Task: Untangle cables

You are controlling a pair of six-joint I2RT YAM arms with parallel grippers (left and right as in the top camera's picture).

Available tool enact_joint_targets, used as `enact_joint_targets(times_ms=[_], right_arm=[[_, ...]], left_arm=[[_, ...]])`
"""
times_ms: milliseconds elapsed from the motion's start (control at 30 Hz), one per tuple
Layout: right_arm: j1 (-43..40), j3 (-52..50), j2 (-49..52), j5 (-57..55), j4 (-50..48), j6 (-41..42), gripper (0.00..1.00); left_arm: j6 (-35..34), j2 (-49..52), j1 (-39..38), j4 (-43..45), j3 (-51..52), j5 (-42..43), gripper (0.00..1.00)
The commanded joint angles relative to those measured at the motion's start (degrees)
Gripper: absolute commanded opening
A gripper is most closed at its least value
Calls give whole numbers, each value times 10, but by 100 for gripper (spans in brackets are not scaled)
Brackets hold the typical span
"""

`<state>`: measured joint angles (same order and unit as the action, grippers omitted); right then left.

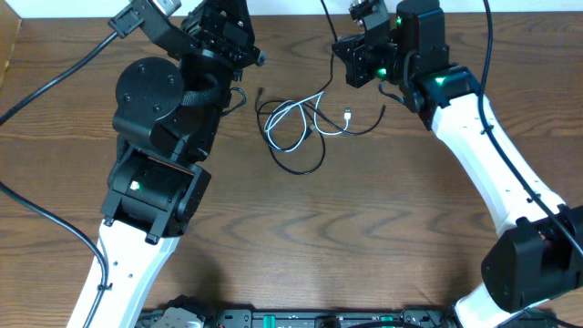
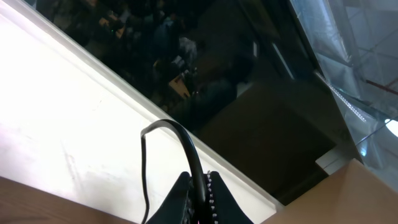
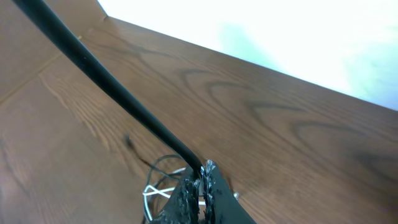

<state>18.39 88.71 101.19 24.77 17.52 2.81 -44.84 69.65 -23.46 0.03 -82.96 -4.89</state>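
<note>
both arms reach toward the far edge of the table (image 1: 364,228). left gripper (image 2: 200,186) and right gripper (image 3: 202,180) are closed; i cannot tell whether either pinches anything. three cords lie tangled between them: two black cables (image 1: 301,170), one white cable (image 1: 282,114).

We see the two black cables (image 1: 296,169) and the white cable (image 1: 284,114) lying crossed in one loose tangle on the wooden table (image 1: 346,237), toward twelve o'clock from its middle. The left gripper (image 1: 248,56) is at ten o'clock from the tangle, the right gripper (image 1: 357,62) at one o'clock. One black end lies at the tangle's ten o'clock, another at its three o'clock.
</note>
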Motion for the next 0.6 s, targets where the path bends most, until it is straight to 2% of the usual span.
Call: enact_joint_targets(times_ms=[0, 267, 567], right_arm=[[0, 5, -23, -29, 3, -19, 1], [0, 5, -58, -62, 11, -27, 1], [-34, 5, -138, -73, 34, -26, 1]], left_arm=[[1, -8, 0, -4, -14, -7, 8], [2, -8, 0, -42, -14, -10, 8], [2, -8, 0, -162, -14, -58, 8]])
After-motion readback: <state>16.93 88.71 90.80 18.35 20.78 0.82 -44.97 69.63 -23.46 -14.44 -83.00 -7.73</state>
